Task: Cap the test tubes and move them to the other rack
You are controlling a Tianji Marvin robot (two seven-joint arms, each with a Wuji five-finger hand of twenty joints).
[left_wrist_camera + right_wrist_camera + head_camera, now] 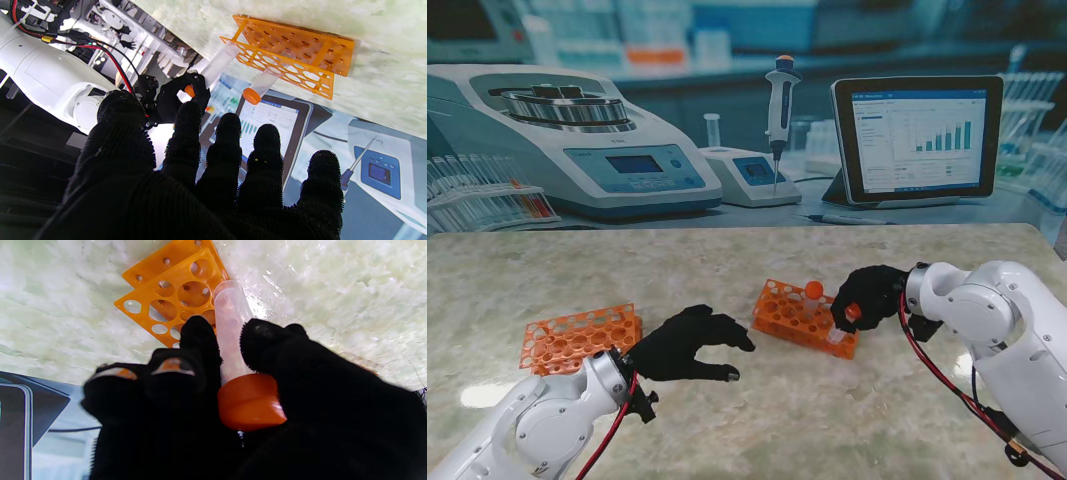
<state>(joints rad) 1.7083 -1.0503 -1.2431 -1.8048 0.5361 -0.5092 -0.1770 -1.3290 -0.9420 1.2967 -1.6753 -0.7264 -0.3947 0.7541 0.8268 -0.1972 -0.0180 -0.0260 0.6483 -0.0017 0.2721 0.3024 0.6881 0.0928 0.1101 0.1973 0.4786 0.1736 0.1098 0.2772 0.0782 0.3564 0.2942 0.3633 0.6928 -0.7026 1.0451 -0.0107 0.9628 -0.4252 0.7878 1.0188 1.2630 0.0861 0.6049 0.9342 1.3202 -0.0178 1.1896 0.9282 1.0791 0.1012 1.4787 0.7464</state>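
Observation:
My right hand point(868, 295) is shut on a clear test tube with an orange cap point(844, 325), held tilted at the right end of an orange rack point(799, 318). The right wrist view shows that tube point(230, 330) pinched between thumb and fingers point(200, 336), its lower end beside the rack's corner point(173, 293). A second orange-capped tube point(813, 296) stands upright in the same rack. A second orange rack point(579, 338) with no tubes lies on the left. My left hand point(689, 345) hovers open between the two racks, holding nothing.
Beyond the marble table's far edge a backdrop shows a centrifuge point(567, 135), a pipette point(779, 110) and a tablet point(917, 135). My right forearm point(997, 340) fills the near right corner, my left forearm point(537, 425) the near left.

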